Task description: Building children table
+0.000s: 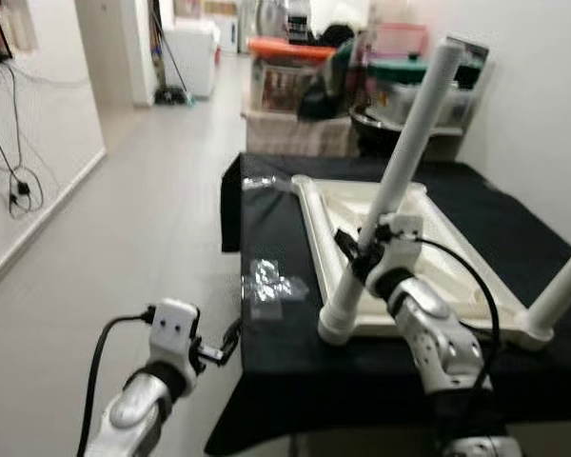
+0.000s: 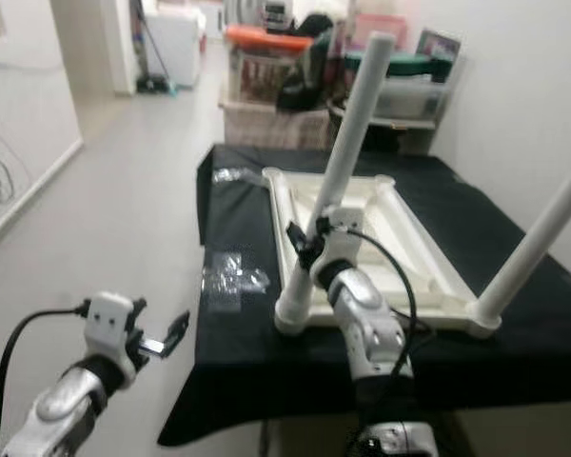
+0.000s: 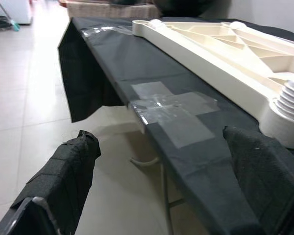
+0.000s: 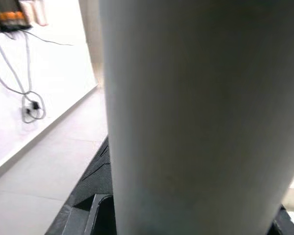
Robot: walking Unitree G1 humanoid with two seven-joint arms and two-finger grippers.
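Observation:
A white children's tabletop (image 1: 457, 262) lies upside down on a table draped in black cloth (image 1: 266, 228). From its near left corner a long white leg (image 1: 409, 143) rises, leaning away to the right. My right gripper (image 1: 357, 249) is shut on this leg low down, and the leg (image 4: 196, 112) looms close in the right wrist view. A second white leg (image 1: 563, 288) stands at the near right corner. My left gripper (image 1: 224, 347) hangs open beside the table's left edge, higher than the top, with nothing between its fingers (image 3: 68, 166).
Clear tape patches (image 3: 171, 110) sit on the cloth near the left edge. Boxes and bins (image 1: 295, 67) are stacked behind the table. A white wall runs along the right. Tiled floor (image 1: 143, 219) lies open to the left, with cables (image 1: 19, 186) on the left wall.

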